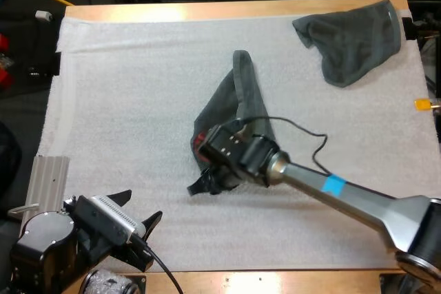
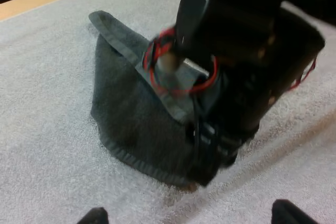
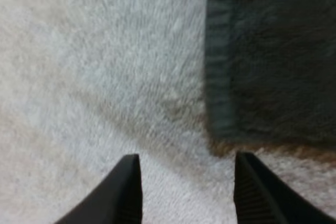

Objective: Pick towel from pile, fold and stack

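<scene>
Near the middle of the high view a dark grey-green towel (image 1: 238, 98) lies rumpled on the white mat (image 1: 124, 87), narrowing to a point toward the far side of the surface (image 1: 172, 12). A second towel (image 1: 355, 39) lies crumpled at the upper right of the frame, well apart from the first. The right arm reaches in from the lower right, and the right pincer (image 1: 201, 185) points down at the towel's lower left edge. In the right wrist view its two black fingers (image 3: 128, 192) stand apart over bare mat, gripping nothing, with the towel's hemmed corner just beyond them. The left pincer (image 1: 138, 210) sits at the lower left of the high view, near the front edge of the mat and well away from both towels; its fingers are spread and empty. From the left wrist view the right pincer stands against the near hem of the towel, tips down at the mat.
</scene>
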You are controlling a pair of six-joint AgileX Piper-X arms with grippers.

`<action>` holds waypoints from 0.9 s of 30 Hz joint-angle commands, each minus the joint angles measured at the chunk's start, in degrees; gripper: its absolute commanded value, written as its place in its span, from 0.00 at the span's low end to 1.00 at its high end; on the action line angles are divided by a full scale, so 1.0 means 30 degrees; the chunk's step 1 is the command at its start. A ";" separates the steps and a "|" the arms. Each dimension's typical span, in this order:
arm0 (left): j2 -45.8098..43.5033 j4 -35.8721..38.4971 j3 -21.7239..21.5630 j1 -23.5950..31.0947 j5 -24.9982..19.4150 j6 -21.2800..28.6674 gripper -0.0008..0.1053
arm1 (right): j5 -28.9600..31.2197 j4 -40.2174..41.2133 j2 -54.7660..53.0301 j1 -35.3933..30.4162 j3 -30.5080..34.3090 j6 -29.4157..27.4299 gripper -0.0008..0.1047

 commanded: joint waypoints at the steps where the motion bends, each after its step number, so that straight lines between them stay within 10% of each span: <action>1: 0.0042 -0.0064 -0.0099 -0.0098 0.0067 -0.0171 0.57 | -0.0171 -0.0114 0.0134 0.0008 -0.0010 0.0122 0.38; 27: 0.0042 -0.0064 -0.0099 -0.0098 0.0067 -0.0171 0.57 | 0.2125 -0.1585 0.3161 0.0233 -0.0065 0.1243 0.31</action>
